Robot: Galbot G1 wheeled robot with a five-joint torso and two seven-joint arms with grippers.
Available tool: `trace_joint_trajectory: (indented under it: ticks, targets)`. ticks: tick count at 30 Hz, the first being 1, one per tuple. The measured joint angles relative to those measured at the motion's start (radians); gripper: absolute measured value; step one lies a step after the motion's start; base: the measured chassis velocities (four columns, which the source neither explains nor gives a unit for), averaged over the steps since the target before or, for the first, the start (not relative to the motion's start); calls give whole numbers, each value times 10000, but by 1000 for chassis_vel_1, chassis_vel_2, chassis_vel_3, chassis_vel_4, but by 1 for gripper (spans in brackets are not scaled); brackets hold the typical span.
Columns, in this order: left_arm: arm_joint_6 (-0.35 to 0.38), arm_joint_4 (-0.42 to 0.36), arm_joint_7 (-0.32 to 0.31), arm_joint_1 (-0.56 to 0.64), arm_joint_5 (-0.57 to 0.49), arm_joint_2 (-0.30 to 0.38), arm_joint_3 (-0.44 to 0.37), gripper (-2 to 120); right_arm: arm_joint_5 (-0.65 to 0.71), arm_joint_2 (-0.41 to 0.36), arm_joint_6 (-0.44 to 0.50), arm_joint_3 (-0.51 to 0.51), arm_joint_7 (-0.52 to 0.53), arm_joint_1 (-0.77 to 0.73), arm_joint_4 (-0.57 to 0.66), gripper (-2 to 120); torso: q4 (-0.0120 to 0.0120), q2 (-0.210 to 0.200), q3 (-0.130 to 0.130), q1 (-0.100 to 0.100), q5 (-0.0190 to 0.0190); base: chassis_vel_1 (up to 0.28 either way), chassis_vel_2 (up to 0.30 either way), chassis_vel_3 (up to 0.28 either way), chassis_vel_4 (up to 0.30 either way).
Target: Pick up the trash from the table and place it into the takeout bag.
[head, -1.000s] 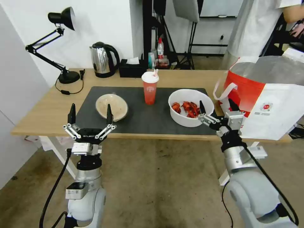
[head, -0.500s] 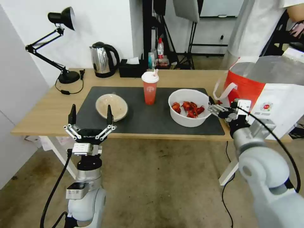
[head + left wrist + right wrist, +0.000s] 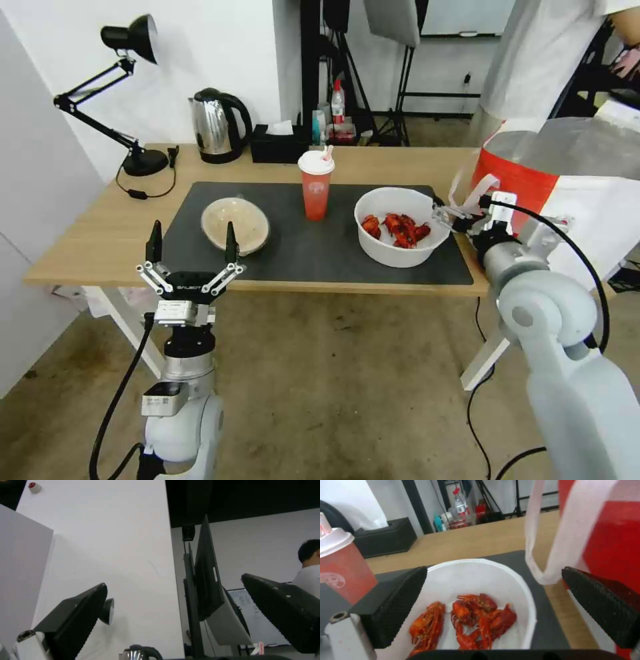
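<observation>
From the head camera I see my right gripper point(image 3: 445, 215), fingers apart, at the white bowl of crayfish shells point(image 3: 400, 227) beside the takeout bag point(image 3: 567, 193) on the bench point(image 3: 100, 233), my left gripper point(image 3: 192, 248) spread wide before the bench edge; my right wrist camera shows that bowl point(image 3: 476, 600) between the parted fingers point(image 3: 396, 602).

right tool point(image 3: 445, 215) spread wide, left tool point(image 3: 192, 240) parked upright, spread

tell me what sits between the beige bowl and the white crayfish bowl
In the head view, the red drink cup stands on the dark mat between the beige bowl and the crayfish bowl.
</observation>
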Motion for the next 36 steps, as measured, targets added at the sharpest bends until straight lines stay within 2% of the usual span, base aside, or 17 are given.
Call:
trace_joint_trajectory:
  ticks: [14, 25, 36]
  targets:
    - [0, 85, -6, -71, 0, 0, 28, 100, 398, 78, -339, -627, 323, 750, -1138, 100, 1, 0, 0, 0, 0, 0, 0, 0, 0]
    - [-10, 157, -5, -67, 5, 0, 15, 100, 591, 325, -318, -600, 290, 1052, -1984, 100, 1, 0, -1, 0, 0, 0, 0, 0, 0]
    - [-14, 271, 2, -119, 24, -1, 21, 100, 556, 325, -227, -458, 6, 1106, -2273, 100, 1, 0, -1, 0, 0, 0, 0, 0, 0]
